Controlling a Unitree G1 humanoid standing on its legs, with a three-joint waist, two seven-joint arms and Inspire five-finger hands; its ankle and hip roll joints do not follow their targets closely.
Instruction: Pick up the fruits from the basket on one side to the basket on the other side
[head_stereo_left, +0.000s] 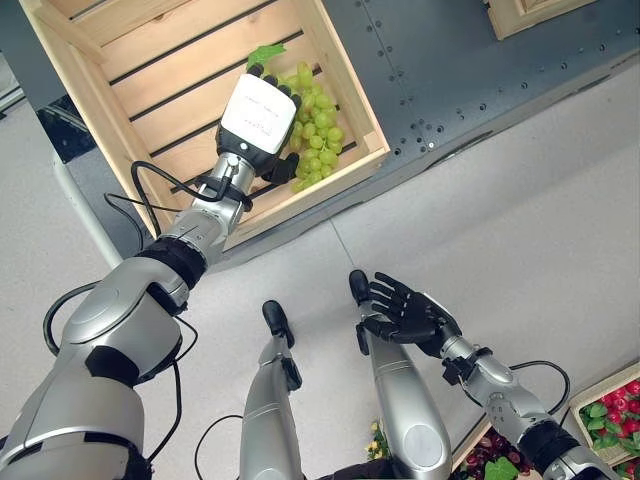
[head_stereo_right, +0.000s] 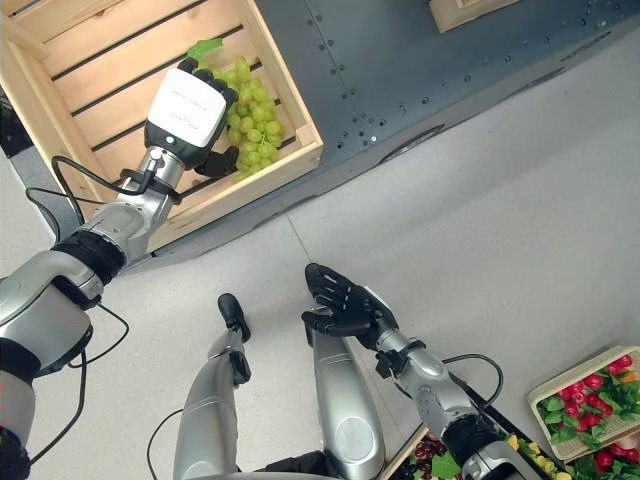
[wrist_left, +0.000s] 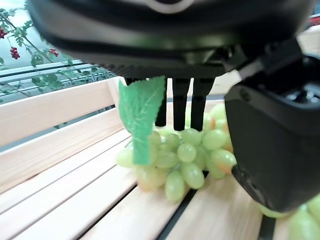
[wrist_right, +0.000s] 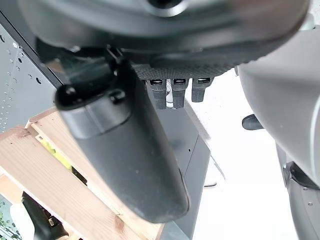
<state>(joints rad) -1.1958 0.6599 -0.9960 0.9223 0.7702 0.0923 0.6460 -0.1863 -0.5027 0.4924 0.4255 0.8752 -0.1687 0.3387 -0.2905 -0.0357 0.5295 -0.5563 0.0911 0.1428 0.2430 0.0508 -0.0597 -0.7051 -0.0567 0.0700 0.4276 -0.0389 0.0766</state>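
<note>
- Green grapes (head_stereo_left: 318, 135): lying on the slats of the wooden crate (head_stereo_left: 120, 60), near its front corner.
- Left hand (head_stereo_left: 262, 112): over the bunch, fingers starting to close; grasp step appears next.
- Right hand (head_stereo_left: 405, 310): idle, fingers spread, empty.

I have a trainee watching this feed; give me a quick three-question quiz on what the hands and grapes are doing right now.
1. True or false: the green grapes lie inside the wooden crate.
2. Which hand is over the grapes? A) left hand B) right hand
3. Fill in: the right hand hangs over the grey ____, holding nothing.

Key: 1 true. 2 A; its fingers reach down at the bunch, but whether they grip it cannot be told. 3 floor; fingers relaxed and open.
</note>
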